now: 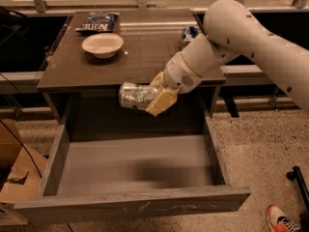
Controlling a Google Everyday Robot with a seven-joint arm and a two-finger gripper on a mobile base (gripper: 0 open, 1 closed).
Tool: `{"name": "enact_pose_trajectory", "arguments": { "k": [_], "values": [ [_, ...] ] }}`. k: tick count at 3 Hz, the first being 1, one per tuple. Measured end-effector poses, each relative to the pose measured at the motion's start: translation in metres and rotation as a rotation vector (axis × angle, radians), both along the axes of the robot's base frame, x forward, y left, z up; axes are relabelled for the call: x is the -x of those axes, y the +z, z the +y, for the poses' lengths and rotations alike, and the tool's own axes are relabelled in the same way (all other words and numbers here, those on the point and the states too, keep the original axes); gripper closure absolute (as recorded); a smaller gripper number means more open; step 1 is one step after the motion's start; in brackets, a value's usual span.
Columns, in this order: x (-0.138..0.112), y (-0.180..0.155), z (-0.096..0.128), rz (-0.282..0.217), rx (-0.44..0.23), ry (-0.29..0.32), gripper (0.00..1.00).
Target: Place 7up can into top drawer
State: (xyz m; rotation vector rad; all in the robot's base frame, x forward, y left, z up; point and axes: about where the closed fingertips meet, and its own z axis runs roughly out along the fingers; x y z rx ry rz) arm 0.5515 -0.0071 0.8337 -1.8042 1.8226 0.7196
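Note:
The 7up can (133,95) is silver and green and lies sideways in my gripper (153,96), held in the air past the table's front edge and above the back of the drawer. The gripper's cream fingers (162,101) are shut on the can's right end. The top drawer (135,199) is pulled out wide, with a flat grey bottom and a scratched front panel. My white arm (241,33) reaches in from the upper right.
On the table (72,74) stand a white bowl (102,44), a dark chip bag (97,21) at the back and a blue-and-silver can (189,33) partly behind my arm. A cardboard box (14,173) stands at the left. A shoe (282,220) is at the lower right.

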Motion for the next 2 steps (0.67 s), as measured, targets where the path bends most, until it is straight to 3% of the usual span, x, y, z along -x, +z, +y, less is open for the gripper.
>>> {"name": "enact_pose_trajectory", "arguments": {
  "k": [1, 2],
  "values": [
    [0.024, -0.042, 0.010, 0.134, 0.011, -0.002, 1.00],
    [0.037, -0.083, 0.018, 0.234, -0.003, -0.077, 1.00]
  ]
}}
